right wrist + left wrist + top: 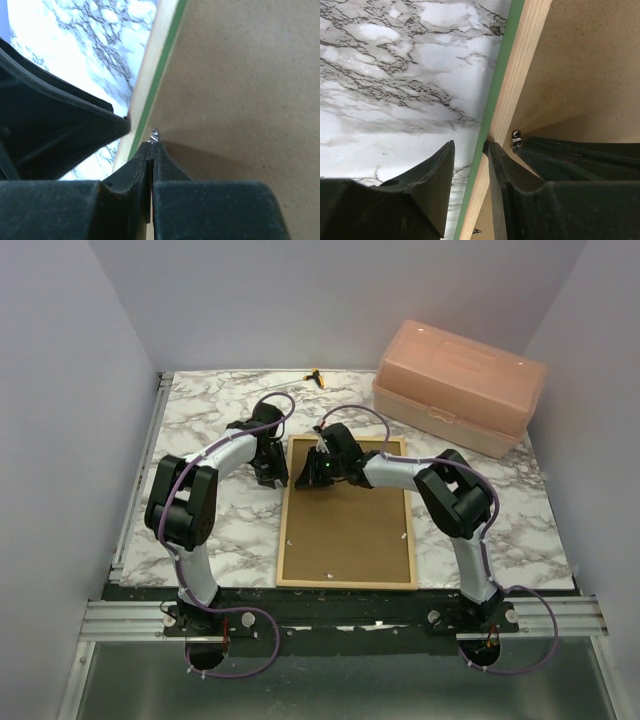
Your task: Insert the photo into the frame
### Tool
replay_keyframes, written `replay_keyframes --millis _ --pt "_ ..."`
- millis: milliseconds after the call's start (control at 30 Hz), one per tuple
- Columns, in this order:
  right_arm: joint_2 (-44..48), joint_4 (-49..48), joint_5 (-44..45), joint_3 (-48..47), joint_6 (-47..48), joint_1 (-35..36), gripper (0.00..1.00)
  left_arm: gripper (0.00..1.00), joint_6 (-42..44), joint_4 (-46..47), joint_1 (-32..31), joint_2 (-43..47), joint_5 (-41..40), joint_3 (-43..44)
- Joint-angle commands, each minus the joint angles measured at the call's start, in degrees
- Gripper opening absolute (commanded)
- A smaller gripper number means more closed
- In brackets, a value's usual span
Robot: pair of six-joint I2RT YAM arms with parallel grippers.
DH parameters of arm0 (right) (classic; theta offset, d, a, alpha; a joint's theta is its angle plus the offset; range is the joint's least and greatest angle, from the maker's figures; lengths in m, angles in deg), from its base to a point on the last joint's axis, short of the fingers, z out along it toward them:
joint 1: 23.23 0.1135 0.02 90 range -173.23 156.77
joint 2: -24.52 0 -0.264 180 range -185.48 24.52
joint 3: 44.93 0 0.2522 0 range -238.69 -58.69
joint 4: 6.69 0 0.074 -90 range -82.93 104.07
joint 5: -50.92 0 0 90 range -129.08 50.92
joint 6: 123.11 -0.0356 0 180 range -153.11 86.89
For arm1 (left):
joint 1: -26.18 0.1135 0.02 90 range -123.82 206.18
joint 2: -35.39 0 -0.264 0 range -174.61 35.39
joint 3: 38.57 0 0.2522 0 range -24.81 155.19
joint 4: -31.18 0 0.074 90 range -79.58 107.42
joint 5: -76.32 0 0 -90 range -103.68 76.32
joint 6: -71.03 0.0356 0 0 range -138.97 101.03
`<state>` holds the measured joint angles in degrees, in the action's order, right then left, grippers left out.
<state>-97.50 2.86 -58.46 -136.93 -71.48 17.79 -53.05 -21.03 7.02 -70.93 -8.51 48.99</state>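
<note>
The frame (281, 540) lies face down on the marble table, its bare wood back (520, 75) up and a green edge showing. A brown hardboard backing panel (345, 530) fills it. The photo is hidden. My left gripper (469, 145) stands open at the frame's left rail near the far left corner, one finger over the marble and the other over the rail. My right gripper (151, 145) is shut on a small metal tab (155, 133) at the panel's edge beside that rail (150, 60). The two grippers sit close together (290, 477).
A peach plastic box (460, 385) stands at the back right of the table. A small yellow and black object (317, 376) lies at the far edge. More metal tabs (516, 139) dot the frame's inner border. Grey walls close in both sides.
</note>
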Motion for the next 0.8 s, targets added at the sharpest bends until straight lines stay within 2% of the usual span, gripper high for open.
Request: replay_keyframes --millis 0,433,767 --pt "2.88 -2.17 -0.77 3.17 -1.45 -1.38 0.06 0.35 0.51 -1.7 -0.62 -1.32 0.11 1.35" --pt "-2.49 1.72 -4.08 0.06 0.38 -1.4 0.01 0.34 0.86 -2.5 -0.57 -1.69 0.37 2.35" --pt "-4.87 4.08 -3.2 -1.89 1.19 0.65 0.0 0.35 1.04 -2.32 -1.05 -2.39 1.22 2.9"
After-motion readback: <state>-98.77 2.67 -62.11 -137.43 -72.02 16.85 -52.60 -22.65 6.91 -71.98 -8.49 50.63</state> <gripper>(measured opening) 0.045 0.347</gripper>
